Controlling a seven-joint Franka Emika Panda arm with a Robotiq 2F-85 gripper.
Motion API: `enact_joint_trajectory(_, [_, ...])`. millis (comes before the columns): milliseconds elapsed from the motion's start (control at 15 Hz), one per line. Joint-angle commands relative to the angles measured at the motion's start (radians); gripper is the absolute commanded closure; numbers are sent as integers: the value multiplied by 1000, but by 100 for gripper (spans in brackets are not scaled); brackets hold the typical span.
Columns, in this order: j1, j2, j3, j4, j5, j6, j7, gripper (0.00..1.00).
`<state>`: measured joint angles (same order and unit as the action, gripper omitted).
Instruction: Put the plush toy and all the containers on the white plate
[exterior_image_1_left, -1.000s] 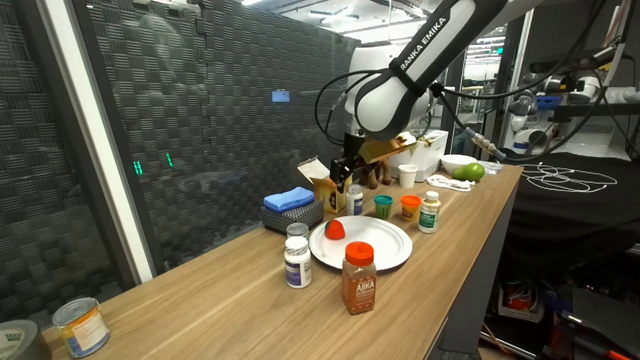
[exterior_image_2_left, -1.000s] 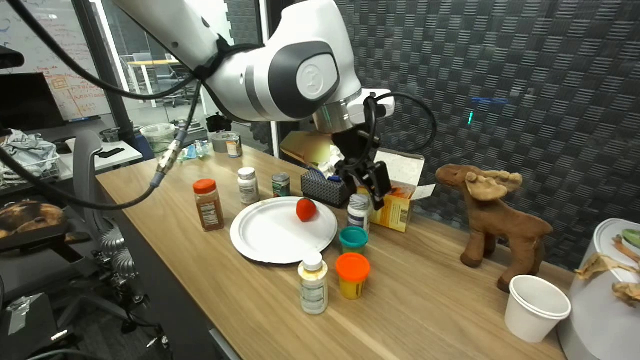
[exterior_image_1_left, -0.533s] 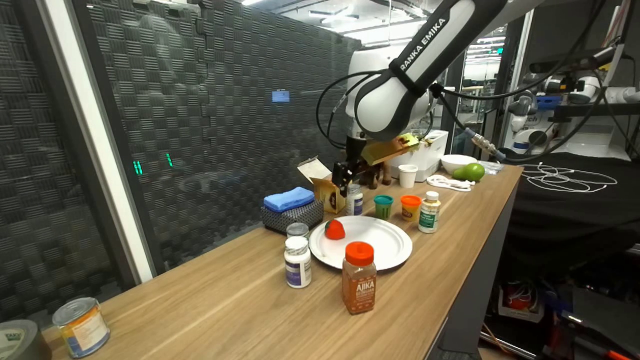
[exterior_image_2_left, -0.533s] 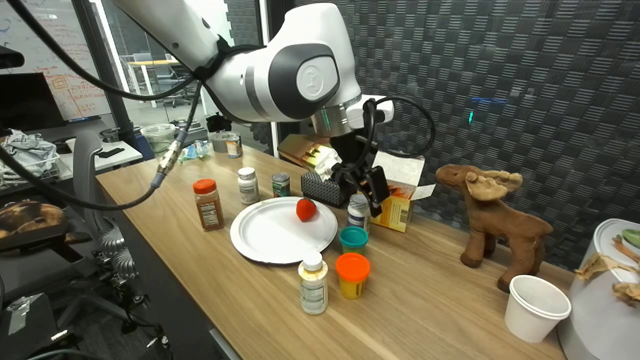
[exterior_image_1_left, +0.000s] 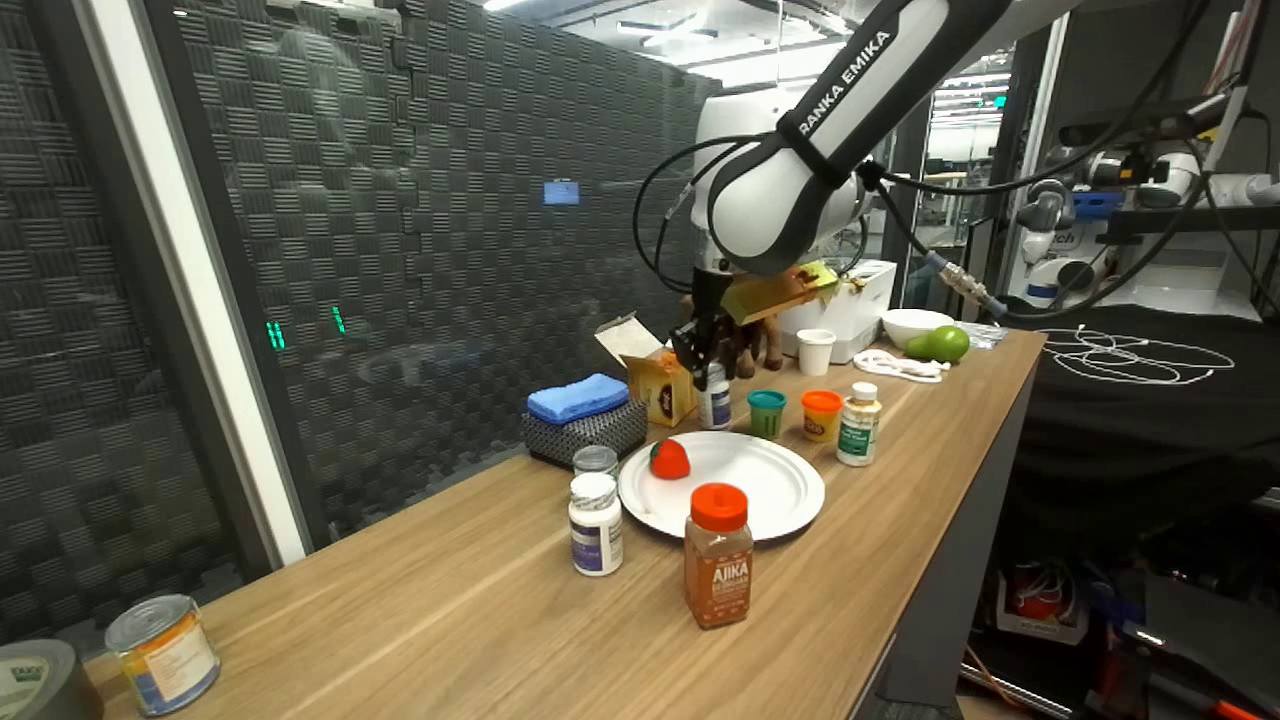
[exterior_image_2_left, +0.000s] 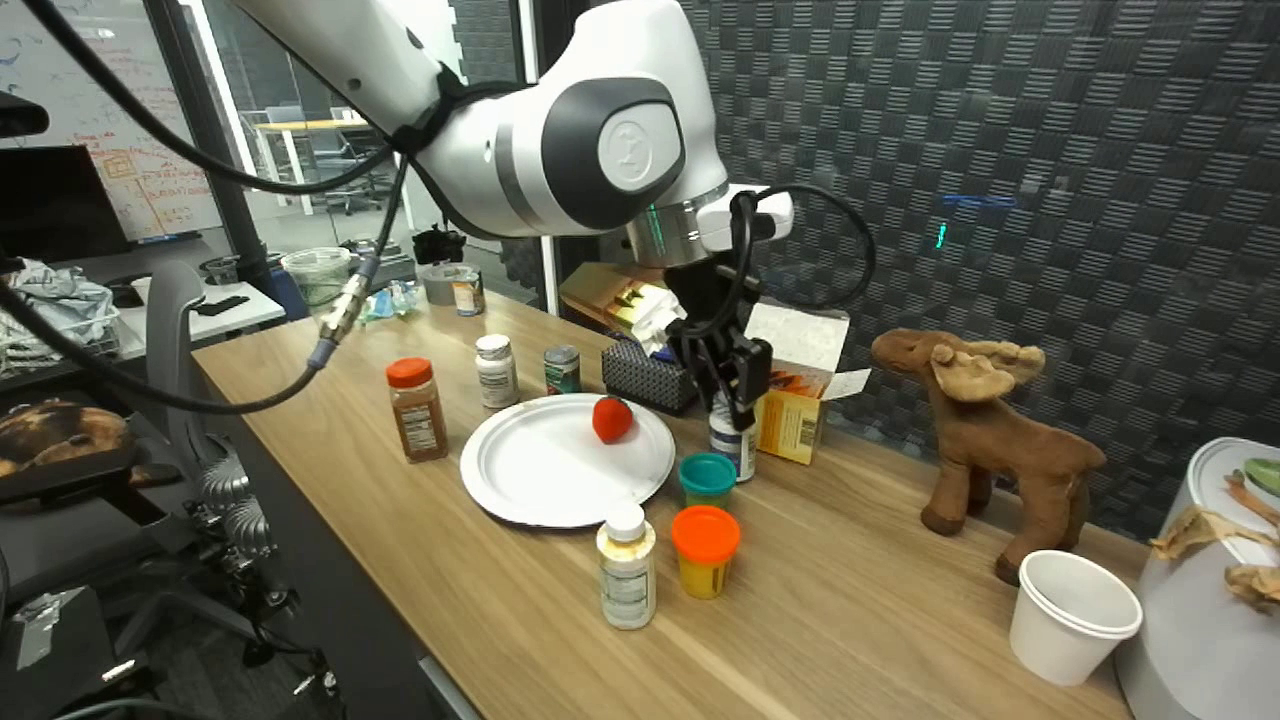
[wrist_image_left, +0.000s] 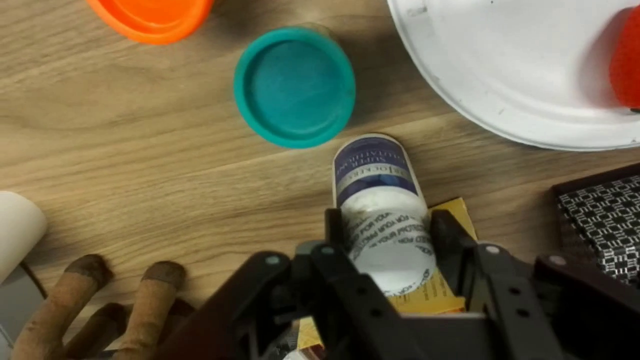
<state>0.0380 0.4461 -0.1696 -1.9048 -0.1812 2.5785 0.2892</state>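
The claw (wrist_image_left: 386, 226) holds a white pill bottle (wrist_image_left: 377, 172) by its cap end, fingers (wrist_image_left: 446, 231) against both sides; whether the bottle's base touches the bench (wrist_image_left: 175, 195) I cannot tell. In the wrist view, a teal-lidded tub (wrist_image_left: 295, 87) stands just beyond the bottle from the claw, an orange-lidded tub (wrist_image_left: 152, 15) farther out to the claw's left, and the white plate (wrist_image_left: 475, 60) near, out to its right, with a red strawberry-shaped thing (wrist_image_left: 626, 67) on it. The plush toy (exterior_image_2_left: 1010, 440) stands on the bench well apart from the claw. A yellow box (exterior_image_2_left: 790, 428) is just beside the claw. In both exterior views, a white-capped bottle (exterior_image_2_left: 627, 575) stands past the two tubs from the claw; a red-lidded jar (exterior_image_2_left: 418, 415), a second white bottle (exterior_image_2_left: 496, 375) and a small grey-topped can (exterior_image_2_left: 562, 372) stand on the plate's far side from it.
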Motion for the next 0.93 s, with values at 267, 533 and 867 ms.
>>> enact_joint_trajectory(267, [34, -115, -38, -37, -39, -44, 102, 75])
enact_joint_trajectory(533, [48, -200, 0, -108, -29, -77, 130, 75])
enact_joint_trajectory(867, [28, -181, 66, -154, 46, -58, 107, 76])
